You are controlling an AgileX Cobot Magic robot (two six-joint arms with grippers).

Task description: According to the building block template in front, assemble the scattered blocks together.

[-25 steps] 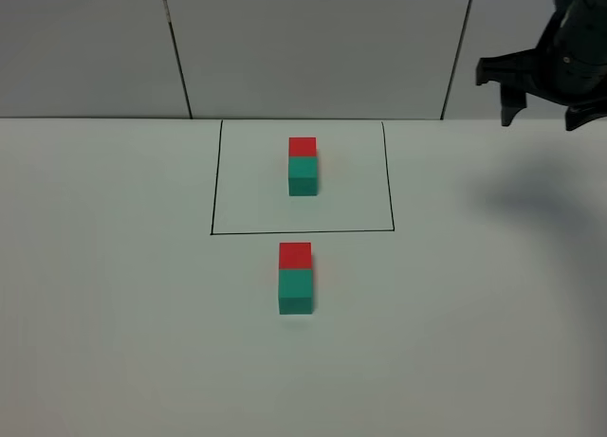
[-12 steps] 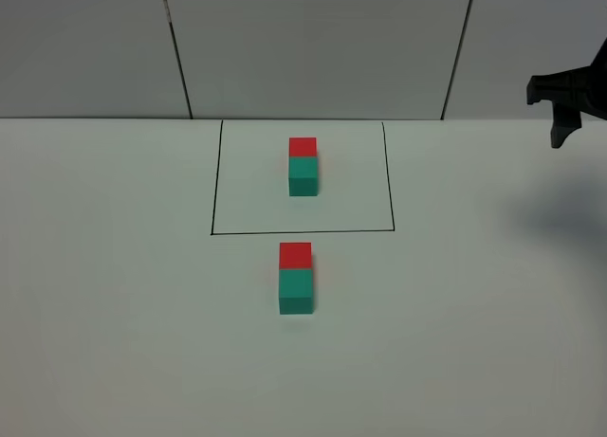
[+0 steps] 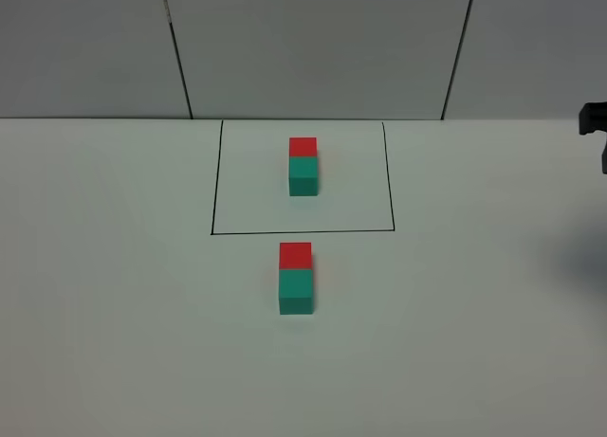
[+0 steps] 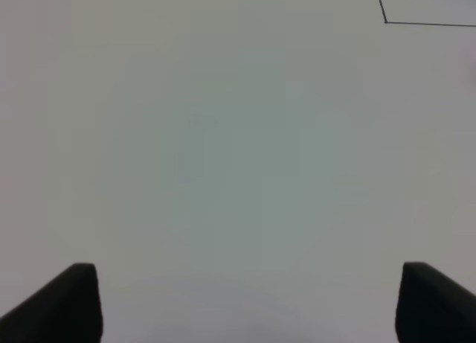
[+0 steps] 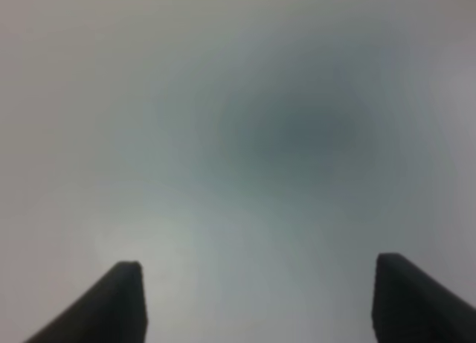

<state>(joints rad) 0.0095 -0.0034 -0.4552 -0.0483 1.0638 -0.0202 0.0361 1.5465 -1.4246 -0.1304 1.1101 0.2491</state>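
The building block template is a red cube (image 3: 303, 147) joined to a teal cube (image 3: 303, 175), inside a thin black rectangle (image 3: 303, 232) at the back of the table. The scattered blocks, a red cube (image 3: 295, 255) and a teal cube (image 3: 296, 291), sit touching each other just in front of the rectangle, red at the back. My right gripper (image 5: 256, 298) is open and empty over bare table; only a black part of it (image 3: 596, 126) shows at the right edge of the high view. My left gripper (image 4: 238, 302) is open and empty, out of the high view.
The white table (image 3: 114, 295) runs to a grey panelled wall (image 3: 313, 48) at the back. A corner of the black rectangle (image 4: 385, 21) shows in the left wrist view. A soft shadow (image 5: 297, 131) lies on the table under the right gripper.
My right gripper has moved to the right and almost left the high view. The blocks and the template have not moved.
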